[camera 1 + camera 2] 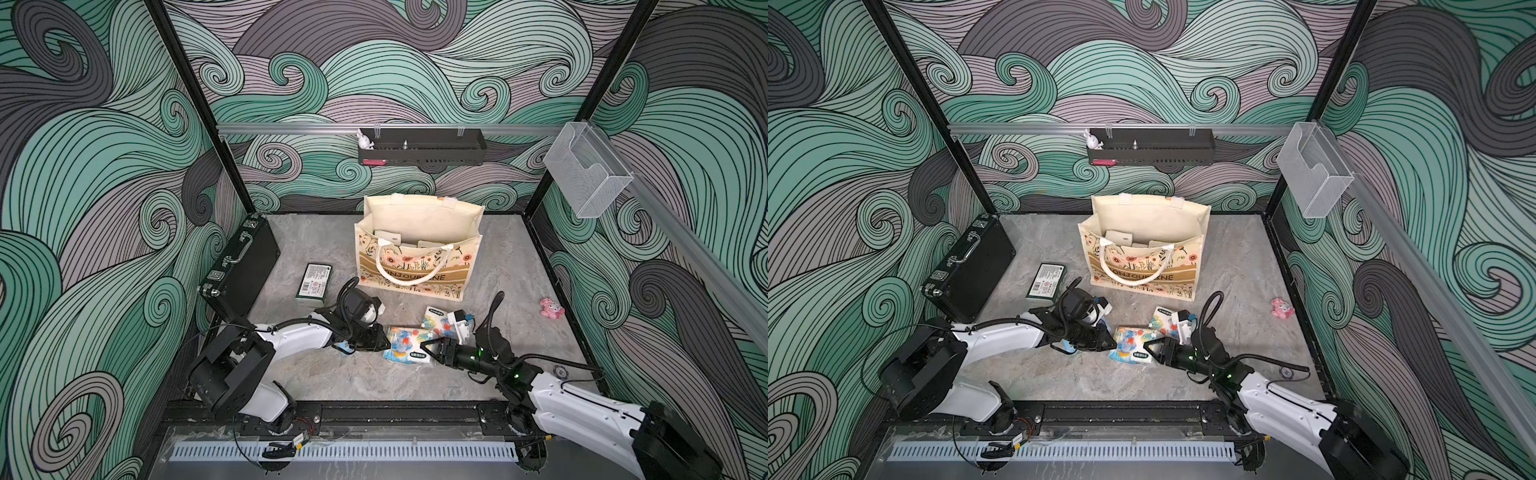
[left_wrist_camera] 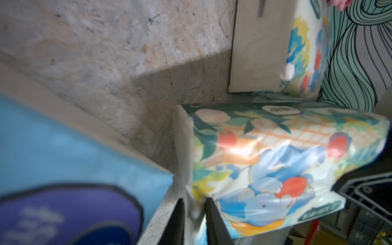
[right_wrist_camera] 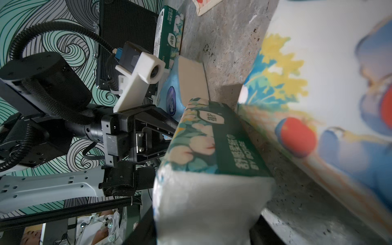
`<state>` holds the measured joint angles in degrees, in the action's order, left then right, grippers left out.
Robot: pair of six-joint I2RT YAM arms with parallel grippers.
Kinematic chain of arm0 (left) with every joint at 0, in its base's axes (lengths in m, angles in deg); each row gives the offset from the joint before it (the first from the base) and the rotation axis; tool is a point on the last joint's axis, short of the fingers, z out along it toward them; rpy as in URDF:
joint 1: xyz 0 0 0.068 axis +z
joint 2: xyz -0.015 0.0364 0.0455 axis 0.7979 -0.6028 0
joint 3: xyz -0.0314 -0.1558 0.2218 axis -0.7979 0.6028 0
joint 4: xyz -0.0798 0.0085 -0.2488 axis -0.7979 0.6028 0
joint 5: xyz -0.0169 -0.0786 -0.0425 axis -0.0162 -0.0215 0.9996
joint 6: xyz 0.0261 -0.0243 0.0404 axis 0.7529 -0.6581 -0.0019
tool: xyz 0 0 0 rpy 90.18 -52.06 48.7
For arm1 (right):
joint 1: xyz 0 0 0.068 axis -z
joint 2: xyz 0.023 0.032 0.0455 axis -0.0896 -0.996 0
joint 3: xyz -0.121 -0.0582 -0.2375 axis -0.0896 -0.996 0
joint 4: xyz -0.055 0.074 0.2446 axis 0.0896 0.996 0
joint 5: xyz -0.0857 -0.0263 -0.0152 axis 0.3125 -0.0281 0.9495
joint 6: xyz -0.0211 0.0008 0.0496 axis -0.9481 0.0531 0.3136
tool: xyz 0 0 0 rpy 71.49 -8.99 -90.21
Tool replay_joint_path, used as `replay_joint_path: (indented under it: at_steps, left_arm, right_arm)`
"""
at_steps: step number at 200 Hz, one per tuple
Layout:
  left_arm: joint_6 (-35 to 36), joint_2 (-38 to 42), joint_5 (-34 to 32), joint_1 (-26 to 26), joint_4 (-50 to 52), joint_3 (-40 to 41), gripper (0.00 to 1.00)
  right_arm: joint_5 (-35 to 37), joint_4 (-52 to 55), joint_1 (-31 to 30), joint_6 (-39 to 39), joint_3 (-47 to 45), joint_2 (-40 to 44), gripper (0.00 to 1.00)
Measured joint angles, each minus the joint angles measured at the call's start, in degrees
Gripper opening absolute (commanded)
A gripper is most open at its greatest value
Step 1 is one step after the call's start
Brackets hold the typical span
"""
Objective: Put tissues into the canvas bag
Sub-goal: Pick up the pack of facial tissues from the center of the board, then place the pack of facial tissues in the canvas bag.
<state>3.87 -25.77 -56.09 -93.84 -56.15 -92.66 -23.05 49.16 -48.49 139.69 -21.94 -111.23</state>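
An elephant-print tissue pack lies low over the table in front of the canvas bag. My left gripper pinches its end flap between narrow jaws. My right gripper has closed on the opposite white end of the same pack. A second elephant pack lies just behind. A light blue pack sits under the left gripper. A dark green pack lies left of the bag. Pale packs show inside the bag.
A black briefcase leans at the left wall. A pink toy lies at the right edge. A black shelf and a clear holder hang on the wall rails above the table.
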Motion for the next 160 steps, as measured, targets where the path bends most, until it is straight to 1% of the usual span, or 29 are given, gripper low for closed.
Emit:
replay_joint_path:
  at_steps: [6, 21, 39, 55, 67, 76, 88, 99, 123, 137, 160]
  left_arm:
    - [-0.11, 0.72, 0.00, 0.00, 0.74, -0.02, 0.49]
    - [-0.55, 3.76, 0.46, -0.02, 3.61, -0.61, 0.58]
    - [-0.79, 8.68, 0.55, -0.02, 9.38, -4.66, 0.61]
    - [0.07, 14.19, -0.02, -0.02, 15.34, -11.69, 0.62]
    - [1.49, 19.04, -1.66, 0.02, 19.52, -17.84, 0.63]
    - [2.69, 23.26, -3.32, 0.04, 21.88, -21.70, 0.69]
    - [4.33, 28.81, -6.05, 0.35, 24.94, -25.94, 0.70]
    - [6.14, 33.31, -8.83, 0.63, 28.87, -29.70, 0.70]
    - [10.64, 39.15, -13.88, 0.79, 36.54, -35.89, 0.70]
    - [13.00, 41.35, -15.80, 0.79, 39.23, -35.85, 0.70]
    - [15.85, 44.63, -17.62, 0.81, 42.53, -31.87, 0.70]
  right_arm:
    - [0.15, 1.79, -0.02, -0.66, 0.39, 1.14, 0.39]
    - [0.59, 7.17, -0.02, -2.51, 2.03, 4.35, 0.39]
    - [1.46, 14.21, -0.02, -5.11, 4.94, 8.83, 0.40]
    - [1.99, 20.94, 0.00, -7.56, 9.01, 12.31, 0.40]
    - [2.05, 25.70, 0.24, -9.35, 13.44, 13.66, 0.41]
    - [1.88, 29.35, 0.57, -11.23, 18.05, 13.51, 0.42]
    - [1.18, 34.23, 1.55, -13.73, 26.03, 11.58, 0.43]
    - [0.11, 38.38, 2.91, -16.59, 35.36, 8.00, 0.43]
    - [-3.67, 44.22, 7.06, -22.67, 57.22, -1.66, 0.44]
    - [-6.12, 46.23, 10.03, -25.49, 68.04, -7.34, 0.43]
    - [-8.68, 49.57, 13.86, -28.96, 83.30, -17.29, 0.43]
